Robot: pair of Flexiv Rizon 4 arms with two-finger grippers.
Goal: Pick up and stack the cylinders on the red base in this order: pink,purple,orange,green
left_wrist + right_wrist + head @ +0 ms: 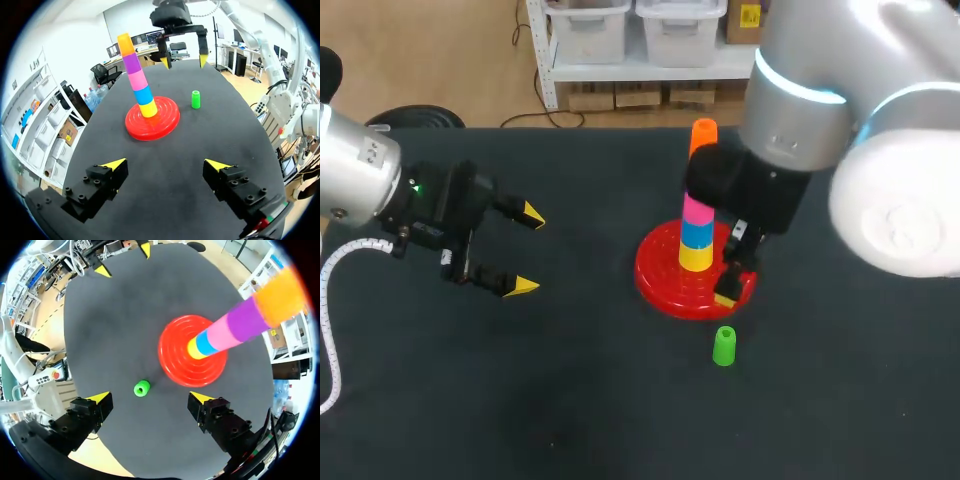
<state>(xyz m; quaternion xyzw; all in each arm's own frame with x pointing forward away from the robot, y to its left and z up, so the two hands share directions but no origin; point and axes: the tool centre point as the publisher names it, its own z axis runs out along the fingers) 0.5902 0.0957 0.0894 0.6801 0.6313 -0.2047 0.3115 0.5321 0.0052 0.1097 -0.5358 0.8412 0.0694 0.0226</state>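
A red base [665, 285] stands mid-table and carries an upright stack [697, 232]: yellow, blue, pink, purple, with orange [703, 134] on top. In the head view my right arm hides the purple piece. The green cylinder [723, 346] stands upright on the table just in front of the base. My right gripper [732, 265] hangs open above the base's near right edge, holding nothing; in its wrist view the green cylinder [142, 388] lies below, between the fingers' line, beside the base [175, 360]. My left gripper [525, 250] is open and empty, far left of the stack [137, 75].
The tabletop is a black mat [570, 400] with bare room at the front and left. A white cable [330, 320] curls by the left edge. From the left wrist view, my right gripper [182, 60] hangs beyond the base [165, 120] and the green cylinder [196, 99].
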